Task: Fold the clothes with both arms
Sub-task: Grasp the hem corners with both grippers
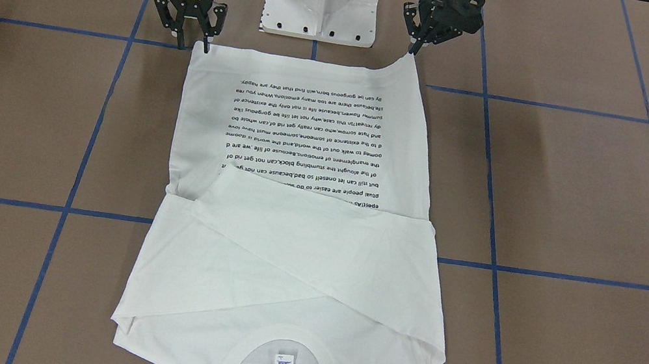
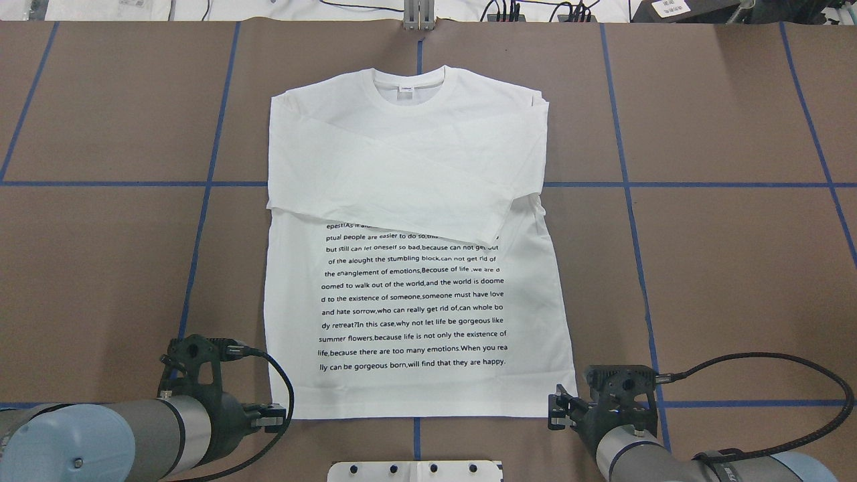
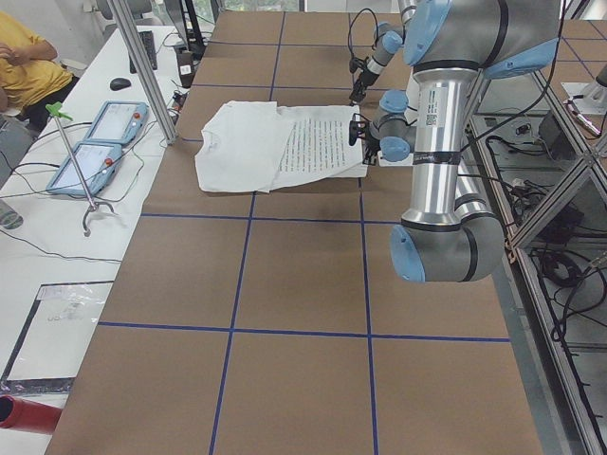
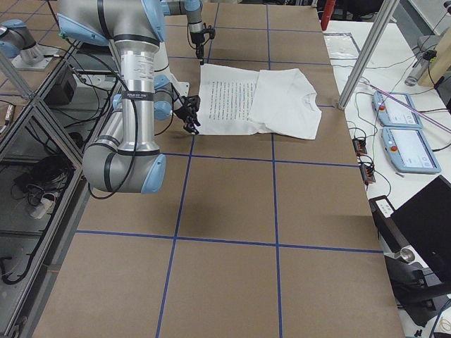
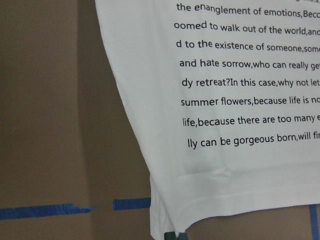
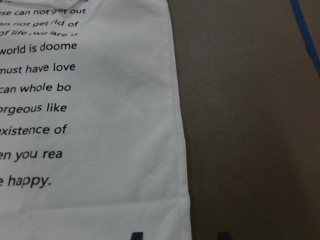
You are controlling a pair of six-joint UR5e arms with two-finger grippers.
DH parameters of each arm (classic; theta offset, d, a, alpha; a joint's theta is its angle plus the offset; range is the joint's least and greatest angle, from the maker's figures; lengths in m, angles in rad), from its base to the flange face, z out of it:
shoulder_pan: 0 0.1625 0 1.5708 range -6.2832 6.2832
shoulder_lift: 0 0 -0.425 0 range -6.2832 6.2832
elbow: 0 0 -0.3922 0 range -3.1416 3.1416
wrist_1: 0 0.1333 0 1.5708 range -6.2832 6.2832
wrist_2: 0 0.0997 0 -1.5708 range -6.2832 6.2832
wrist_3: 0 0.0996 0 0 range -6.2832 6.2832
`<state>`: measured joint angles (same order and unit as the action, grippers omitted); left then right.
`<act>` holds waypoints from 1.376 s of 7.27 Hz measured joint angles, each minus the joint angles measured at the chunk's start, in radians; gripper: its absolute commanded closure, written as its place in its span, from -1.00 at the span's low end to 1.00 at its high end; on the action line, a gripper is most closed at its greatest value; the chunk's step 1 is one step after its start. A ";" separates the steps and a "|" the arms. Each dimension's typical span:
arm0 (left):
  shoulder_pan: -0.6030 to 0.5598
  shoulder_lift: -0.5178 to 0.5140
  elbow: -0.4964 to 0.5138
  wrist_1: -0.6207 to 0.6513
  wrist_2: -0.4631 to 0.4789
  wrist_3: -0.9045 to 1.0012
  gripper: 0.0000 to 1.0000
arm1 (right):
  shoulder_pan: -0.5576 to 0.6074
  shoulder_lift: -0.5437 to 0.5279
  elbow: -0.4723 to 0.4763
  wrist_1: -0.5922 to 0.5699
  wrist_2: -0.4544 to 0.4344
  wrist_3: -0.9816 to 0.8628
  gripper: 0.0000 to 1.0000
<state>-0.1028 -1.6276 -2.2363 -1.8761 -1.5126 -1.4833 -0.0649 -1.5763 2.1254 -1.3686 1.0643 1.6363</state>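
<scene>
Left jaws: pinched shut on the shirt's (image 1: pixel 286 255) hem corner.
Right jaws: spread apart, the other hem corner between them.
Table (image 1: pixel 559 195): beneath both.

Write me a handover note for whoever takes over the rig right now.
Left gripper: looks shut on one hem corner of the shirt; the corner peaks up slightly to it.
Right gripper: open, fingertips straddling the other hem corner, nothing gripped.
Shirt: flat on the table, print up, neck on the side away from the robot.
Done: both sleeves are folded across the chest.
Left: close the right gripper on its corner, then probably carry the hem toward the neck with both arms.
</scene>
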 measured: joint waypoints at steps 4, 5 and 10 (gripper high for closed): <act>0.000 0.001 -0.005 0.000 0.000 0.000 1.00 | -0.021 0.001 -0.010 -0.002 -0.020 0.010 -0.01; 0.000 0.001 -0.006 0.000 0.000 0.000 1.00 | -0.024 0.001 -0.013 -0.003 -0.022 0.011 0.01; 0.000 0.000 -0.008 0.000 0.000 0.000 1.00 | -0.035 0.002 -0.021 -0.004 -0.027 0.014 0.13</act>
<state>-0.1028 -1.6273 -2.2441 -1.8761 -1.5125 -1.4830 -0.0997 -1.5739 2.1047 -1.3728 1.0371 1.6505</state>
